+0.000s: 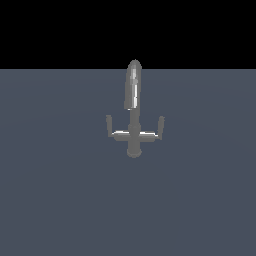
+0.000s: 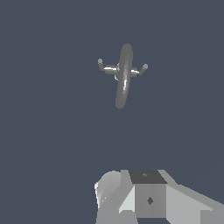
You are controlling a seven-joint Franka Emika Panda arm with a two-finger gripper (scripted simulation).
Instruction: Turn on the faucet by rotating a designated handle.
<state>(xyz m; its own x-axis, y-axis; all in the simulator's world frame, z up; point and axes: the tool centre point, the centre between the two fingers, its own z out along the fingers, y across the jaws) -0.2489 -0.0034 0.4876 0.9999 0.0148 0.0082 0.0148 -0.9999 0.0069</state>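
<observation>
faucet [image 1: 133, 112] upright mid floor [image 1: 55, 200], levers at exterior view's left & right of crossbar [image 1: 134, 134]

Grey metallic faucet [image 1: 133, 125] stands alone on flat slate-blue table [image 1: 60, 200], near centre of view. Round base [image 1: 133, 151] at the faucet's 6 o'clock end; tall rounded spout [image 1: 133, 85] rises toward 12 o'clock, its tip crossing into the black background [image 1: 50, 30]. Horizontal crossbar [image 1: 134, 135] sits just above the base. Two short upright levers: one at 9 o'clock [image 1: 109, 125], other handle [image 1: 160, 126] at 3 o'clock. Bright highlights on spout and crossbar. No arm or hand in view.
</observation>
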